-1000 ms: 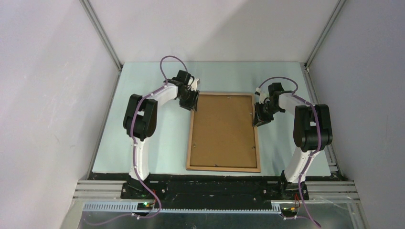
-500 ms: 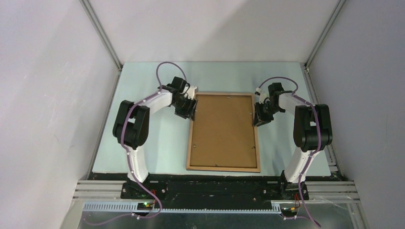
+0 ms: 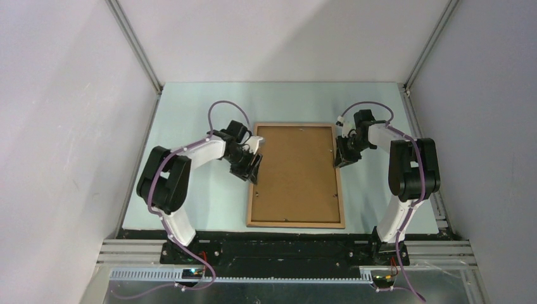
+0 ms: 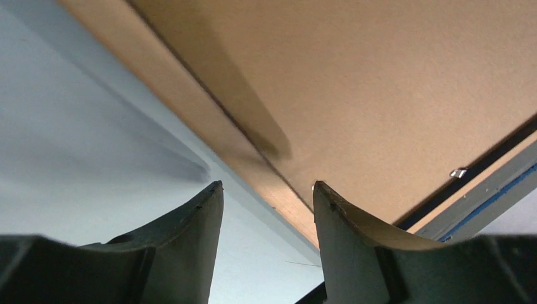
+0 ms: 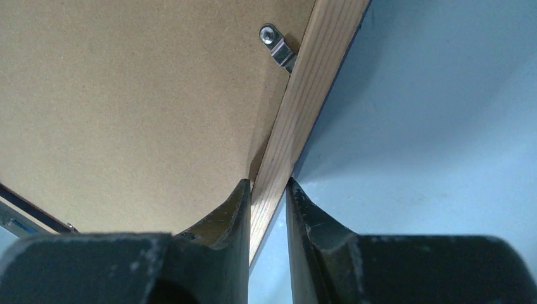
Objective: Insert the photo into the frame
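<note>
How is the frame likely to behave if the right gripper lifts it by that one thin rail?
Probably stiff: the frame is wooden rails around a flat, rigid-looking backing board. Pinched by the right gripper on one side rail only, it would likely tip, its far side hanging down. Lying flat on the smooth table, it may slide when pushed.

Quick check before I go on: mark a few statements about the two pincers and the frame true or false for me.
1. The right pincer is shut on the frame's right rail. True.
2. The left pincer is clamped on the frame. False: its jaws stand apart at the left rail, gripping nothing.
3. The frame lies dark blue face up. False: its wood-brown face is up, with the brown backing board inside it.
4. A metal clip sits at the rail's inner edge ahead of the right pincer. True.
</note>
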